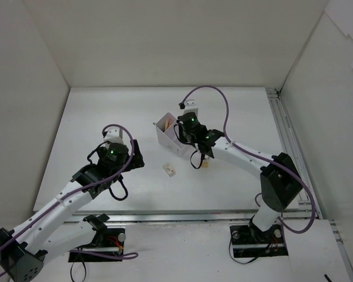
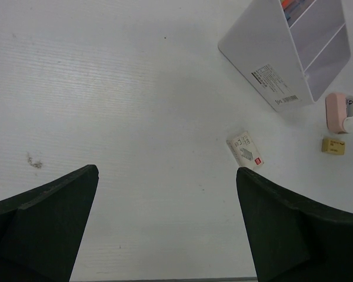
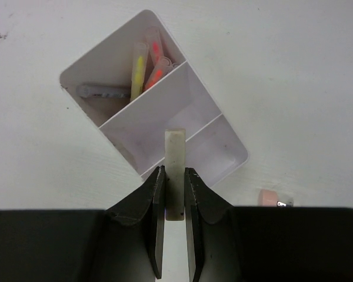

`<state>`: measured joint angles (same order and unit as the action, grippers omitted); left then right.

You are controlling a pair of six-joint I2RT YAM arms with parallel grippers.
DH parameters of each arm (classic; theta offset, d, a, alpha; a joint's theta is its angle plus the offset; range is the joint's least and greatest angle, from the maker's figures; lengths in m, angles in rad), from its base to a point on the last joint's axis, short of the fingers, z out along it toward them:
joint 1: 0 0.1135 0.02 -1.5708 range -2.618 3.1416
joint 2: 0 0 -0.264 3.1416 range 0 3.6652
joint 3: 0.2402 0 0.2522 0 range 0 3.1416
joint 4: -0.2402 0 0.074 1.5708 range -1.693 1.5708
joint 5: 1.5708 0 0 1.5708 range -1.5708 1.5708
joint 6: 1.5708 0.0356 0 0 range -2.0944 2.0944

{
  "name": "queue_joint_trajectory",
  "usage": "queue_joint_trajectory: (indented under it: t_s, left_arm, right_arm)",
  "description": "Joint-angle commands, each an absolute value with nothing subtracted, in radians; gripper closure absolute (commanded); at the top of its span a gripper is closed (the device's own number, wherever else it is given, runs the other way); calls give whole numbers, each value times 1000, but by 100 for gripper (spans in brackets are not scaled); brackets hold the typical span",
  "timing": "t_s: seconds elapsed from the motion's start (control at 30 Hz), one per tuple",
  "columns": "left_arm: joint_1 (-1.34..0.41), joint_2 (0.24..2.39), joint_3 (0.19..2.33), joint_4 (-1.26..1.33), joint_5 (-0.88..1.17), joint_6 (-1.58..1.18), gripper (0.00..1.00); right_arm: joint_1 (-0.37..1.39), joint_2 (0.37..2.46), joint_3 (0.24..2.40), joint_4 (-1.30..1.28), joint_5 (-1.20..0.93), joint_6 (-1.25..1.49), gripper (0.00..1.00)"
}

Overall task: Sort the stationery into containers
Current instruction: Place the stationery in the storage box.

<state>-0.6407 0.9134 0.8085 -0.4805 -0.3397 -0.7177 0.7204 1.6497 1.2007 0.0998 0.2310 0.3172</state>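
My right gripper (image 3: 175,179) is shut on a white eraser block (image 3: 175,150), held upright just above the translucent container (image 3: 155,107). The eraser hangs over the divider between the middle and near compartments. The far compartment holds a yellow pen (image 3: 138,71), an orange-pink pen (image 3: 156,63) and a pale grey-purple pen (image 3: 103,92). On the table lie a labelled white box of staples, a pink pencil sharpener and a tan eraser (image 2: 333,145). My left gripper (image 2: 167,176) stands open over bare table, left of the container (image 2: 265,47), with nothing between its fingers.
White walls enclose the table on the left, back and right. The right arm (image 1: 247,155) reaches diagonally from its base to the container (image 1: 166,134). The labelled box of staples lies between the two arms. A metal rail (image 1: 194,216) runs along the near edge.
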Motion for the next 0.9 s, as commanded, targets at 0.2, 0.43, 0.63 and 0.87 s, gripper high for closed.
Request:
queue_joint_trajectory:
  t_s: [0.2, 0.43, 0.63, 0.87]
  left_arm:
    - [-644, 925, 859, -474, -374, -709, 0]
    - [-644, 927, 868, -498, -377, -715, 0]
    - [-644, 917, 867, -503, -382, -716, 0]
    - [-644, 936, 882, -499, -353, -706, 0]
  right_arm:
    - [718, 1729, 1311, 140, 295, 393, 92]
    - [716, 1793, 1367, 129, 290, 429, 80]
    - [716, 1809, 1382, 117, 291, 434, 70]
    - [718, 1760, 1359, 118, 262, 413, 32]
